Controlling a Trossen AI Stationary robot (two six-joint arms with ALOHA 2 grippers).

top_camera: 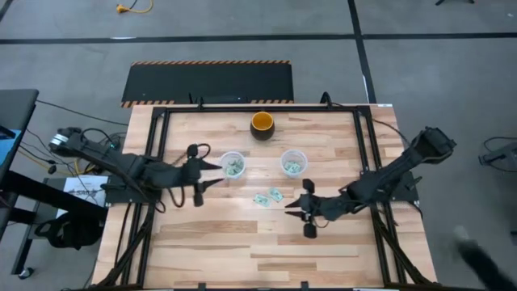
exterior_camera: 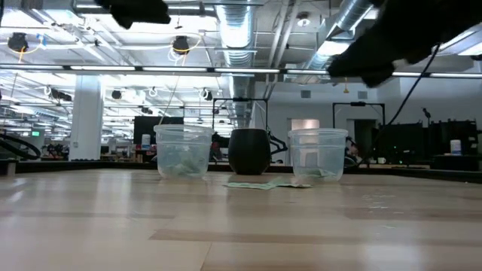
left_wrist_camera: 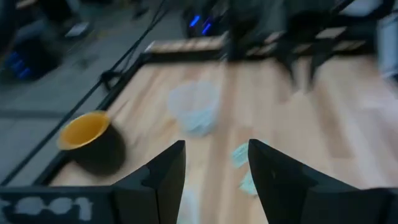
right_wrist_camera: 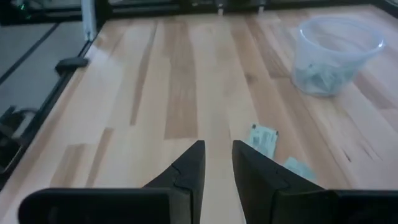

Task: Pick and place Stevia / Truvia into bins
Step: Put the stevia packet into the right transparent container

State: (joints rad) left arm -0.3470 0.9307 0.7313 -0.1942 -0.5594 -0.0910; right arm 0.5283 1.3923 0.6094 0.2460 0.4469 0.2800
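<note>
Two light green and white Stevia sachets [top_camera: 266, 196] lie flat on the table between the two clear cups and the right gripper; the right wrist view shows them too [right_wrist_camera: 264, 138]. More sachets sit inside the left cup [top_camera: 233, 166] and the right cup [top_camera: 293, 162]. My left gripper [top_camera: 212, 174] hovers open just left of the left cup and holds nothing [left_wrist_camera: 217, 168]. My right gripper [top_camera: 292, 208] is open with a narrow gap [right_wrist_camera: 217, 155], just right of the loose sachets, and is empty.
A dark bowl with an orange-yellow interior [top_camera: 262, 124] stands behind the cups near the far edge. In the low view it shows between the two cups [exterior_camera: 248, 150]. Bare wood stretches across the near half of the table [top_camera: 242, 250]. A black frame runs along the table's sides.
</note>
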